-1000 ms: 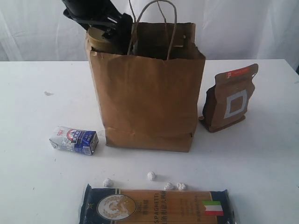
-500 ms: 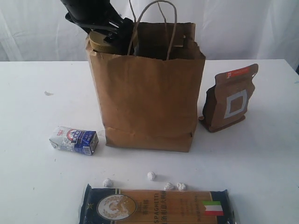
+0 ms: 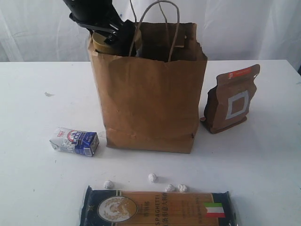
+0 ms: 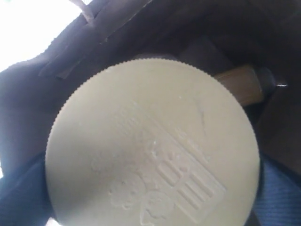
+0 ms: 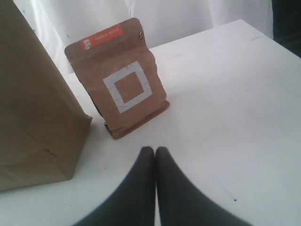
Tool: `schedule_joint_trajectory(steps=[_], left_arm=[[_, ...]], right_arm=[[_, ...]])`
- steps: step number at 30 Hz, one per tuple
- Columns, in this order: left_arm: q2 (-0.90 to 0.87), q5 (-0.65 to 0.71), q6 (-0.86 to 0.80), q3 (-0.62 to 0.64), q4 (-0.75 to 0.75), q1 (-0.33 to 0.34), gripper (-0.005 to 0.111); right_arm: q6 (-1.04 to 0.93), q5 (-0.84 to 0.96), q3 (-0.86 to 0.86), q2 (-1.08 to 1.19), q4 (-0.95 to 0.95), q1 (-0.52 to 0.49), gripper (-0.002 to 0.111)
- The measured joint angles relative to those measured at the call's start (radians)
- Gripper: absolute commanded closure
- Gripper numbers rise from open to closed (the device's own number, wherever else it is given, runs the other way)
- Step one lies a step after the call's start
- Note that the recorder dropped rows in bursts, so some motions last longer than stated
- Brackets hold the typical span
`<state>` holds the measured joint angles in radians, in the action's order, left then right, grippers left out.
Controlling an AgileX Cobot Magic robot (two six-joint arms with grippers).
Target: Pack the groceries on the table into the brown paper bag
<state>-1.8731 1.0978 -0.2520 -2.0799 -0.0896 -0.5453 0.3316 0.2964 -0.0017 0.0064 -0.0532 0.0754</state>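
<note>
The left jaws are open around the tan-lidded clear jar (image 4: 153,146) at the eleven-o'clock rim of the kraft-brown paper bag (image 3: 150,99); snagging there could topple it. The right jaws are closed, empty.

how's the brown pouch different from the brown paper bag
The brown paper bag is much larger than the brown pouch. The bag is open-topped with loop handles; the pouch is closed, with a white square and orange label. Both are brown and stand upright on the table.
</note>
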Motion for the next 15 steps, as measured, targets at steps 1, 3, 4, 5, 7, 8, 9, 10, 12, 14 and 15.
schedule_joint_trajectory(steps=[1,3,4,5,7,8,9,10,12,14,15], left_arm=[[0.0,0.002,-0.016,0.0,-0.018,0.0,0.001],[0.0,-0.001,-0.033,0.0,-0.032,0.0,0.001],[0.0,-0.003,-0.033,0.0,-0.036,-0.001,0.001],[0.0,-0.004,-0.033,0.0,-0.038,-0.002,0.001],[0.0,0.003,-0.045,0.0,-0.043,-0.002,0.001],[0.0,0.005,-0.048,0.0,-0.044,-0.002,0.001],[0.0,0.007,-0.048,0.0,-0.044,-0.002,0.001],[0.002,0.012,-0.048,0.0,-0.045,-0.002,0.001],[0.004,0.025,-0.061,0.0,-0.045,-0.002,0.001],[0.006,0.03,-0.065,0.0,-0.045,-0.002,0.001],[0.006,0.03,-0.06,0.0,-0.045,-0.002,0.001]], right_arm=[[0.0,0.0,0.0,0.0,0.0,0.0,0.108],[0.0,0.0,0.0,0.0,0.0,0.0,0.108],[0.0,0.0,0.0,0.0,0.0,0.0,0.108],[0.0,0.0,0.0,0.0,0.0,0.0,0.108],[0.0,0.0,0.0,0.0,0.0,0.0,0.108],[0.0,0.0,0.0,0.0,0.0,0.0,0.108],[0.0,0.0,0.0,0.0,0.0,0.0,0.108],[0.0,0.0,0.0,0.0,0.0,0.0,0.108],[0.0,0.0,0.0,0.0,0.0,0.0,0.108],[0.0,0.0,0.0,0.0,0.0,0.0,0.108],[0.0,0.0,0.0,0.0,0.0,0.0,0.108]])
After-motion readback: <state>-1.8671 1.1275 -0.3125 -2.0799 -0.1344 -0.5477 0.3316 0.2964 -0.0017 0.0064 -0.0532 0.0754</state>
